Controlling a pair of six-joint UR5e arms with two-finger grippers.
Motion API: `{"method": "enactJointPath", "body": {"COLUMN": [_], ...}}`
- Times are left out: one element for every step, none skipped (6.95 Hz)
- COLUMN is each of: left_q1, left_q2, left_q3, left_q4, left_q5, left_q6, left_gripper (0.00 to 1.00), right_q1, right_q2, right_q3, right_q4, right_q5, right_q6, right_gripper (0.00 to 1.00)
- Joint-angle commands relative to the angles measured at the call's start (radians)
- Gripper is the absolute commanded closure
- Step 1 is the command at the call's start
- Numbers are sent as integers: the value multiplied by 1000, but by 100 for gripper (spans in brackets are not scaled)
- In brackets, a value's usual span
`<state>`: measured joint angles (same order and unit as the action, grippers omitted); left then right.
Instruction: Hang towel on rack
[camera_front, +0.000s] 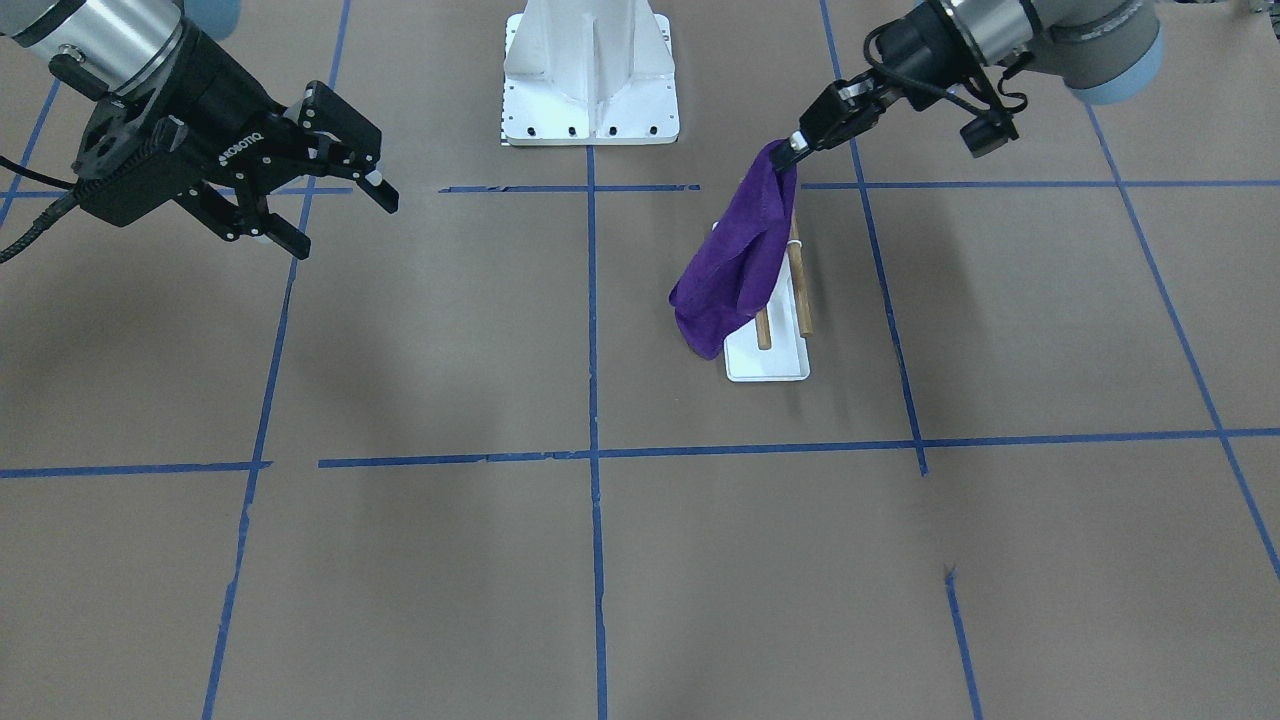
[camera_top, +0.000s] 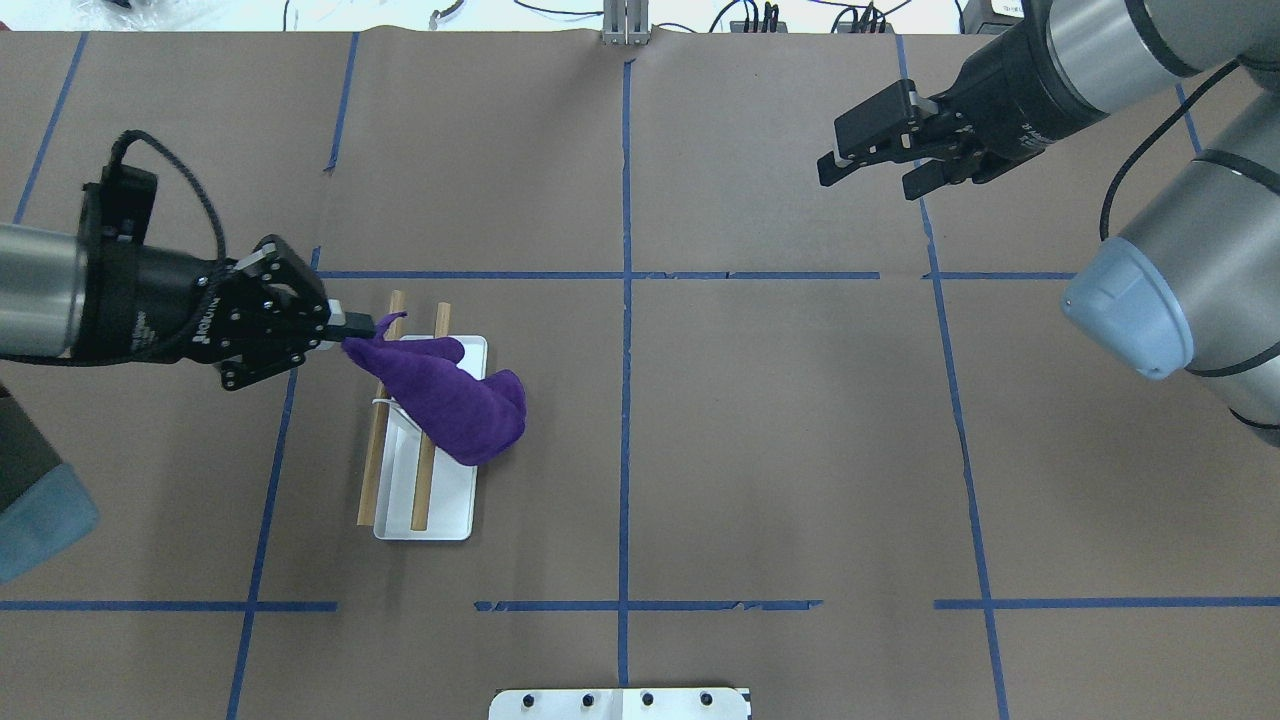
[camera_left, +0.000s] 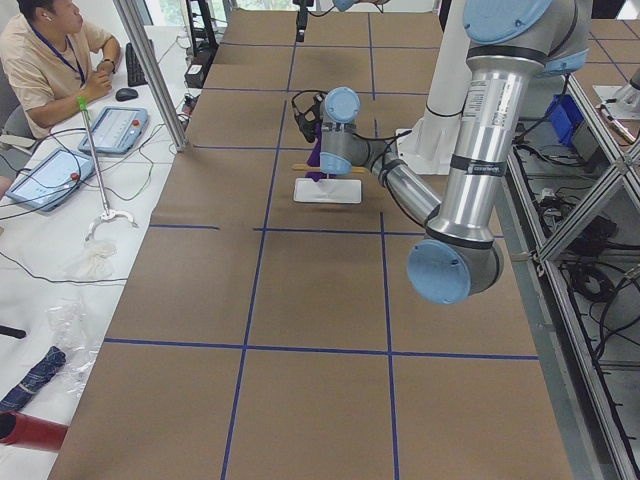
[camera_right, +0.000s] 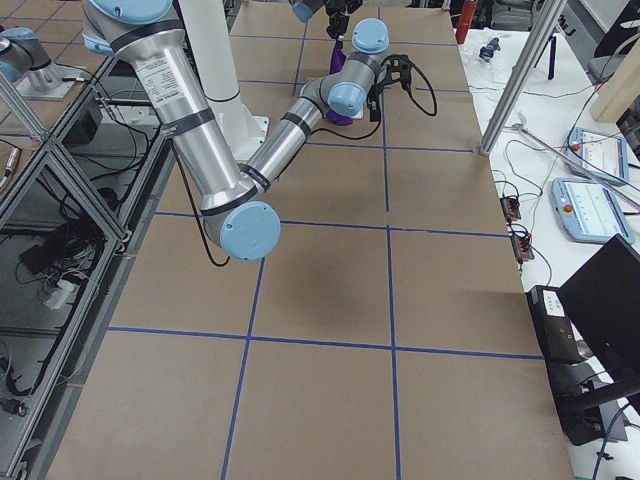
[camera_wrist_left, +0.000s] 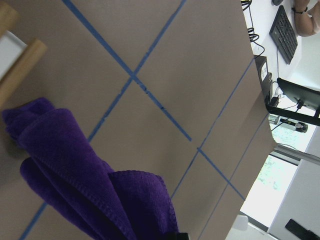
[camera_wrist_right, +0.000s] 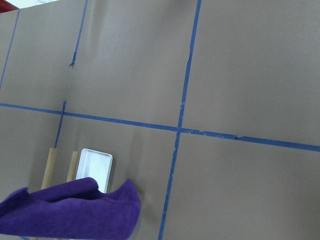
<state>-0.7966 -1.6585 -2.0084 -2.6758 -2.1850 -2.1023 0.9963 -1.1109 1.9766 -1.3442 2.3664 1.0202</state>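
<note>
My left gripper (camera_top: 355, 325) (camera_front: 795, 145) is shut on a corner of the purple towel (camera_top: 450, 395) (camera_front: 735, 265). The towel hangs from that corner and drapes down across the rack's two wooden dowels (camera_top: 370, 470) (camera_front: 800, 290), its bulk on the side toward the table's middle. The rack's flat white base (camera_top: 440, 515) (camera_front: 770, 362) shows beneath. The left wrist view shows the towel (camera_wrist_left: 85, 190) and a dowel end (camera_wrist_left: 20, 65). My right gripper (camera_top: 860, 170) (camera_front: 342, 222) is open and empty, held high and far from the rack. The right wrist view shows the towel (camera_wrist_right: 70, 212) over the base (camera_wrist_right: 95, 165).
The big white bolted pedestal (camera_front: 590, 80) (camera_top: 620, 703) stands at the robot's side of the table. Blue tape lines (camera_top: 625, 400) cross the brown table cover. An operator (camera_left: 50, 60) sits beyond the table's far edge with tablets and cables.
</note>
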Motion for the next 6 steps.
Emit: {"method": "enactJointPath", "body": {"left_q1": [-73, -169, -164, -164, -162, -162], "left_q2": [229, 230, 214, 138, 120, 115], "left_q3": [63, 132, 172, 236, 255, 260], "left_q4": [-253, -289, -289, -286, -286, -286], "left_q5": [-115, -210, -210, -207, -205, -205], "left_q6": [108, 167, 168, 166, 166, 166], "left_gripper": [100, 100, 100, 1, 0, 0], "right_q1": [27, 34, 41, 47, 56, 67], "right_q2": [-17, -32, -35, -35, -43, -44], "right_q3": [-24, -24, -24, -24, -27, -33], "right_q4": [0, 0, 0, 0, 0, 0], "right_q5": [-6, -6, -6, -6, -7, -6], "right_q6": [-11, -11, -11, -11, -12, -18], "right_gripper": [0, 0, 0, 0, 0, 0]}}
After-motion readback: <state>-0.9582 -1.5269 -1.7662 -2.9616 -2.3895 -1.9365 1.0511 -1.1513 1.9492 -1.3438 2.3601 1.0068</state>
